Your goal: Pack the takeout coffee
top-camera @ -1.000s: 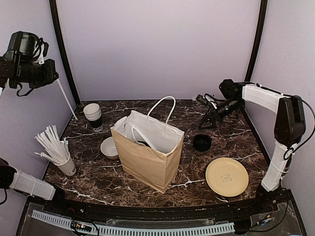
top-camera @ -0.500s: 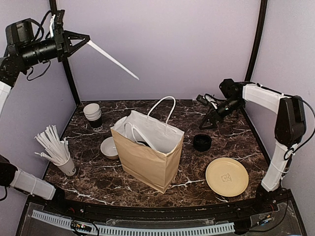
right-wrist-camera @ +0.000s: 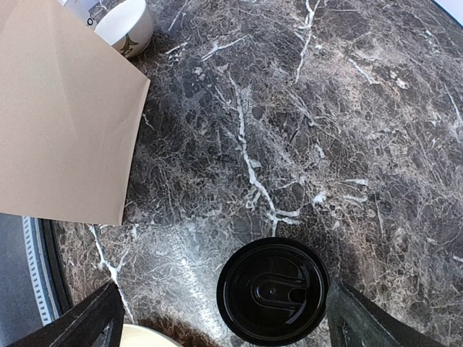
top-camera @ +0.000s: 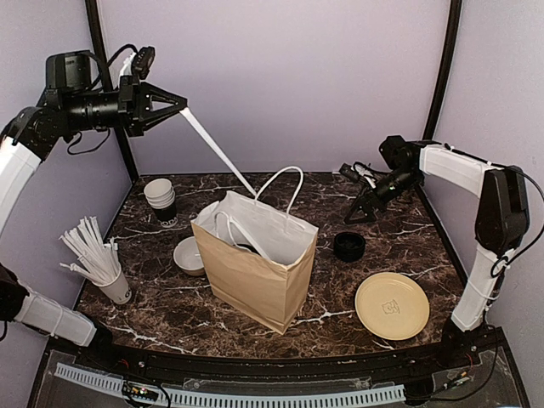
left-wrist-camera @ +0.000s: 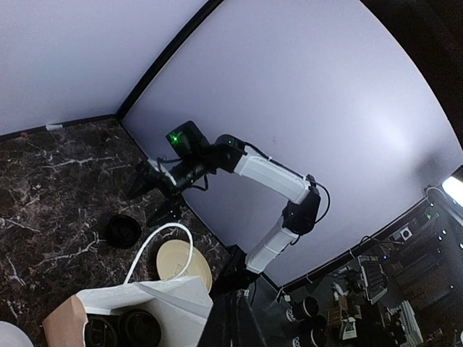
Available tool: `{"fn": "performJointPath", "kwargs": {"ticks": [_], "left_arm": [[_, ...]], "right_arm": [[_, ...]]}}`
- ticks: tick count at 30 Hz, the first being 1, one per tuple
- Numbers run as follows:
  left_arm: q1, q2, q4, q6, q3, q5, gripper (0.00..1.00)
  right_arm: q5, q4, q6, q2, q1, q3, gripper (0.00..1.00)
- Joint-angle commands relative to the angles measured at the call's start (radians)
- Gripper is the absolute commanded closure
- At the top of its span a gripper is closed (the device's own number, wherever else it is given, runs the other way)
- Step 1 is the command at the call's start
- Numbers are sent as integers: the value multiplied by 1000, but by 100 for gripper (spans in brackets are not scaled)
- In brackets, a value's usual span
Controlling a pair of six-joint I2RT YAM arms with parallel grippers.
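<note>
The takeout coffee (left-wrist-camera: 139, 330) stands inside the brown paper bag (top-camera: 251, 276); only its two black lids show, from above in the left wrist view. From the top view just a dark patch of the takeout coffee (top-camera: 245, 248) is visible. High at the back left, my left gripper (top-camera: 180, 109) is shut on a long white straw (top-camera: 217, 150). The straw slants down to the right, its tip just above the bag's rear rim by the white handle (top-camera: 285, 183). My right gripper (top-camera: 357, 211) hangs open at the back right, above a low stack of loose black lids (right-wrist-camera: 273, 290).
A lidless nested cup stack (top-camera: 161, 200) stands at the back left, with a white bowl (top-camera: 188, 255) beside the bag. A cup of wrapped straws (top-camera: 100, 259) sits front left. A yellow plate (top-camera: 392, 306) lies front right.
My left arm has swung the straw from the far left wall over toward the bag, tip now angled down at its opening. The right arm has not moved.
</note>
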Motion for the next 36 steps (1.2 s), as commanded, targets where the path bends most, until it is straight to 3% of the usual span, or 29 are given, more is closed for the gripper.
{"fn": "performJointPath", "kwargs": {"ticks": [1, 6, 10, 15, 18, 20, 21, 22, 24, 26, 30, 36], "left_arm": [[-59, 5, 27, -6, -79, 61, 100], [-162, 54, 173, -77, -240, 103, 100], [-218, 103, 160, -54, -255, 99, 100], [-253, 163, 311, -131, -352, 169, 98], [-256, 202, 221, -46, -302, 164, 81], [-256, 226, 79, 52, -214, 98, 52], [-256, 243, -21, 89, -152, 35, 46], [-256, 251, -113, 153, -118, -27, 29], [-252, 280, -235, 237, -22, -121, 11], [-244, 307, -325, 297, 87, -218, 3], [-199, 347, -414, 363, 189, -377, 1], [-130, 351, -376, 459, 215, -602, 1]], "right_arm": [[2, -8, 1, -36, 6, -1, 2], [14, -22, -2, -37, 6, 10, 1], [30, -32, -5, -49, 6, 9, 1], [43, -32, -4, -54, 6, -1, 1], [56, -41, -4, -52, 7, 12, 1], [78, -50, -5, -54, 5, 26, 1], [89, -52, -4, -58, 4, 34, 1], [99, -51, -3, -65, 4, 41, 2], [126, -45, 3, -83, 2, 49, 1], [154, -31, 13, -109, -2, 54, 1], [221, 69, 77, -176, -23, 27, 1], [309, 277, 257, -305, -110, -43, 1]]}}
